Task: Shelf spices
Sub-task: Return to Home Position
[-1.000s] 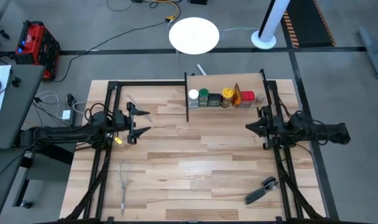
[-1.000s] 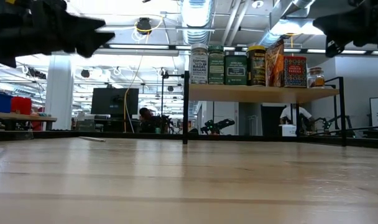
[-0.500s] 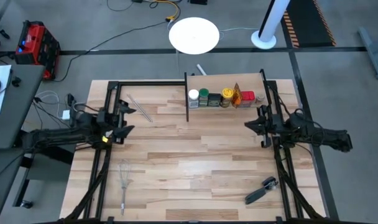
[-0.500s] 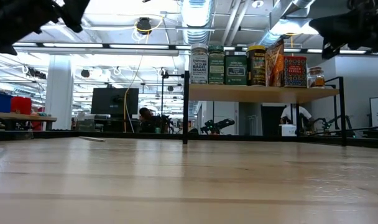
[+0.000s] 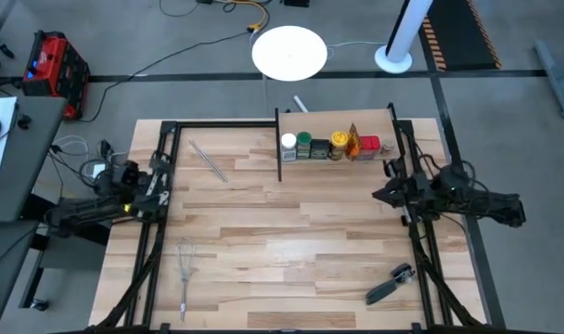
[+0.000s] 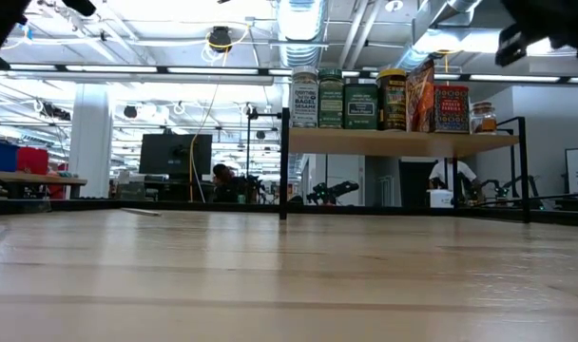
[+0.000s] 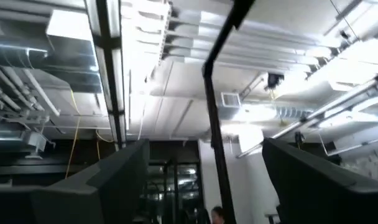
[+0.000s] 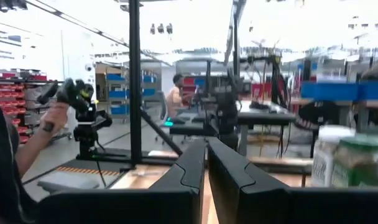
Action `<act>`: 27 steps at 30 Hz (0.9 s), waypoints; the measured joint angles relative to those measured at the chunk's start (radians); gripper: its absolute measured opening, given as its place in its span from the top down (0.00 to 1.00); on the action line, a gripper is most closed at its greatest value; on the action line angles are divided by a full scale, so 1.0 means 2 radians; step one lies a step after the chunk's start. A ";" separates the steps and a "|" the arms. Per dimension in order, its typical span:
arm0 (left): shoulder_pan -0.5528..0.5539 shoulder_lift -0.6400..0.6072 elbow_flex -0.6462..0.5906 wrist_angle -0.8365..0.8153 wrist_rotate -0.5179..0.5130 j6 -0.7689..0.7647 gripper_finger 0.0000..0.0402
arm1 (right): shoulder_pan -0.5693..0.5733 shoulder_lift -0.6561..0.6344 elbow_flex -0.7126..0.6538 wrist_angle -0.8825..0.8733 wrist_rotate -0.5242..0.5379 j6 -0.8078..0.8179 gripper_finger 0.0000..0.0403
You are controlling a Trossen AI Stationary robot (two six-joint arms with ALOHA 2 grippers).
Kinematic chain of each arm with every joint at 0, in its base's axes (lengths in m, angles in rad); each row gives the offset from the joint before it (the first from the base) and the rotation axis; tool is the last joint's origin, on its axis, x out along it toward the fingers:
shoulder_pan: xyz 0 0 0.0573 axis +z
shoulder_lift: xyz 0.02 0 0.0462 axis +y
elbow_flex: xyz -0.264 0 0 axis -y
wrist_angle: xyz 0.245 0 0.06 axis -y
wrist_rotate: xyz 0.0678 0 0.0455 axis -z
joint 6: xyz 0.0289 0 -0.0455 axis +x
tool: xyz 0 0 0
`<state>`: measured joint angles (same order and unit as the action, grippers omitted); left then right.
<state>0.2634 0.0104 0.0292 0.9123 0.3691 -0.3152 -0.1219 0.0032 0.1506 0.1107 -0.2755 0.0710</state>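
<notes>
Wood planks of the desk (image 5: 291,232) fill your workspace. Your left arm is folded at the desk's left edge. Its left hand (image 7: 204,146) is tipped toward the ceiling, fingers spread with nothing between them. Your right arm lies along the right edge, near the shelf's end post, and the right hand (image 8: 206,149) is pressed together and empty. At the far edge, the shelf (image 6: 403,142) carries the spices (image 6: 362,104), upright in one row on its board. Shelving looks finished, so you seem to be parking the arms. Next, settle both clear of that post. A whisk (image 5: 185,269) and a black-handled tool (image 5: 390,284) lie near the front.
</notes>
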 joint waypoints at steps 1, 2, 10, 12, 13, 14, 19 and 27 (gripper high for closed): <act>0.000 -0.006 0.000 -0.013 0.008 0.006 0.24 | 0.002 0.000 0.007 -0.002 -0.001 -0.003 0.93; 0.000 -0.004 0.001 -0.026 0.012 0.015 0.24 | 0.002 0.000 0.014 -0.005 -0.001 -0.008 0.93; 0.000 0.003 0.001 -0.241 -0.098 0.127 0.24 | -0.012 0.000 0.041 -0.044 -0.004 -0.026 0.93; 0.000 0.002 0.001 -0.276 -0.103 0.154 0.24 | -0.017 0.000 0.040 -0.067 -0.004 -0.026 0.93; 0.000 0.002 0.001 -0.288 -0.104 0.162 0.24 | -0.019 0.000 0.035 -0.067 -0.004 -0.024 0.93; 0.000 0.002 0.001 -0.297 -0.105 0.168 0.24 | -0.020 0.000 0.030 -0.066 -0.004 -0.024 0.93; 0.000 0.002 0.001 -0.366 -0.125 0.198 0.24 | -0.033 0.000 0.003 -0.059 -0.004 -0.034 0.93; 0.000 0.002 -0.008 -0.419 -0.158 0.224 0.24 | -0.046 0.000 -0.047 -0.041 -0.005 -0.034 0.93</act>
<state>0.2638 0.0139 0.0133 0.0734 0.0530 0.1320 -0.2138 0.0040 0.0560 0.0286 -0.2849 0.0021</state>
